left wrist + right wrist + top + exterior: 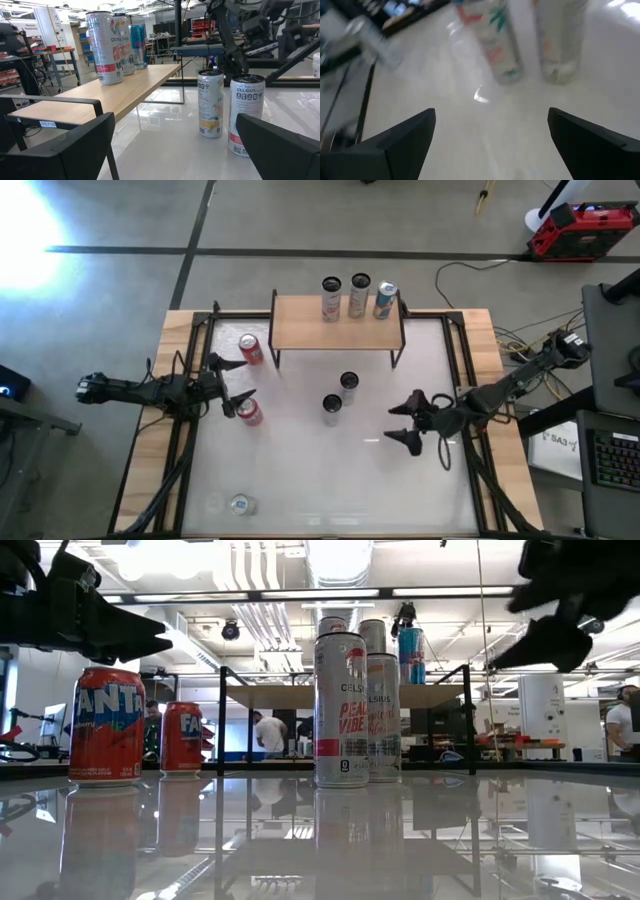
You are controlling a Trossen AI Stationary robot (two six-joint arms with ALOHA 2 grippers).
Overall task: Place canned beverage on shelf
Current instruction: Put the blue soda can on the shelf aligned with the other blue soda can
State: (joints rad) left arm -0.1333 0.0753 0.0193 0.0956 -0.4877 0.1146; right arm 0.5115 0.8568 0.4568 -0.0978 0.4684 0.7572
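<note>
1. high view: the shelf (335, 323) stands at the table's far edge with three tall cans (357, 296) upright at its back right. two slim cans (340, 396) stand upright on the white table (300, 470) in front of it, apart from each other. the right gripper (410, 421) spreads its fingers wide just right of them, grasping nothing. the left gripper (232, 385) — also spread and empty — sits between two red cans (250, 378). one more can (241, 504) stands near the front edge.
2. low view: the two slim cans (355, 710) stand centre, red fanta cans (130, 724) to the left, shelf (340, 696) behind.
3. left wrist view: shelf top (107, 95) with its three cans (115, 45); both slim cans (227, 110) stand on the table.
4. right wrist view: its released fingers (400, 145) face the two slim cans (530, 45) — blurred.
</note>
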